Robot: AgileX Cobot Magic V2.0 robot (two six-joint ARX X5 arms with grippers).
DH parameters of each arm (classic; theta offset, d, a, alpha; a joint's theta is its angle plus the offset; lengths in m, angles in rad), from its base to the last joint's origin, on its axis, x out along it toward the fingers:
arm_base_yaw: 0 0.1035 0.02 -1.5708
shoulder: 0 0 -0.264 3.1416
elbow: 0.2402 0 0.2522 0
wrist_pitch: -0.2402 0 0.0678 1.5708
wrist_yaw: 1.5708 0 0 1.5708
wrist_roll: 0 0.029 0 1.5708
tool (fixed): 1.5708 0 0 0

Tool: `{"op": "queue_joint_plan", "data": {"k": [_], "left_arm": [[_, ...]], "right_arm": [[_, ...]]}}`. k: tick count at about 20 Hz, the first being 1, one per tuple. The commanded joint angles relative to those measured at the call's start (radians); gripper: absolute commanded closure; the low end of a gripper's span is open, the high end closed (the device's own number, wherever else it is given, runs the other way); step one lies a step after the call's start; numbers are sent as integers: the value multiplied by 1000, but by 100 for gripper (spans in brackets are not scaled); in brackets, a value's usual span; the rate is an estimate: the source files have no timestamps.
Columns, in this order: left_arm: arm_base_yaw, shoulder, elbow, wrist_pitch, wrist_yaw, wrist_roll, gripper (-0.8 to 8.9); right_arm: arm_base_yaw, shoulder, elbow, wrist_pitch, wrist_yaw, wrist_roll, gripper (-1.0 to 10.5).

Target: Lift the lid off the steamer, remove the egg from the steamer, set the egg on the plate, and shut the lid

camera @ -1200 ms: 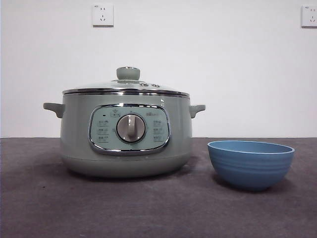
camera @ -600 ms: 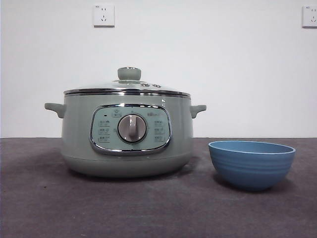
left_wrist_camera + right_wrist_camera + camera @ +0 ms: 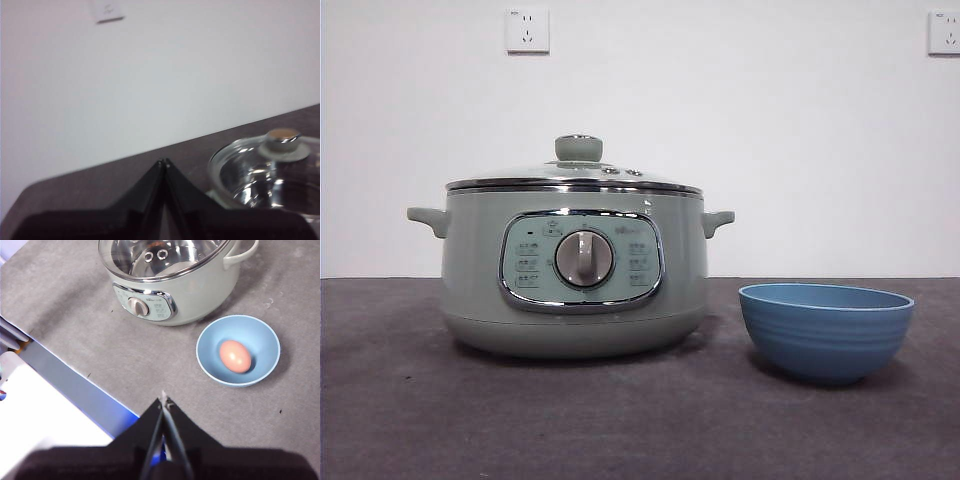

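The pale green steamer [image 3: 575, 275] stands on the dark table with its glass lid [image 3: 575, 175] seated on it, green knob on top. The steamer [image 3: 172, 287] and lid [image 3: 160, 255] also show in the right wrist view, and the lid [image 3: 265, 170] in the left wrist view. The blue bowl serving as the plate [image 3: 825, 330] stands to the steamer's right. In the right wrist view an orange-brown egg [image 3: 235, 356] lies in the plate [image 3: 210, 347]. My left gripper [image 3: 164, 162] is shut and empty, beside the lid and apart from it. My right gripper [image 3: 163, 399] is shut and empty, high above the table near the plate.
Two wall sockets [image 3: 527, 30] sit on the white wall behind. The table's front edge with a blue strip [image 3: 75, 390] and a white surface [image 3: 35, 425] lies below the right gripper. Neither arm shows in the front view.
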Motion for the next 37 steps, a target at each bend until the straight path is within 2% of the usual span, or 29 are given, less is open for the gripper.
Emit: {"op": "queue_joint_plan", "data": {"k": [1, 5, 8, 11, 16, 33, 34, 37], "left_arm": [[5, -68, -114, 29, -80, -53, 817], [5, -149, -246, 29, -166, -55, 817], [5, -202, -316, 22, -164, -59, 817], [2, -236, -362, 10, -164, -102, 817], [0, -236, -367, -155, -164, -103, 817], [0, -236, -367, -143, -162, -103, 817], [0, -236, -367, -143, -162, -103, 817], [0, -236, -367, -143, -162, -103, 817]], "right_arm": [[1, 0, 3, 3, 3, 5, 946], [1, 0, 3, 3, 3, 5, 946], [1, 0, 3, 3, 3, 5, 946], [1, 0, 3, 3, 3, 5, 946], [1, 0, 3, 2, 3, 5, 946], [1, 0, 3, 2, 3, 5, 946], [1, 0, 3, 8, 5, -35, 946], [-39, -35, -14, 138, 43, -70, 946]]}}
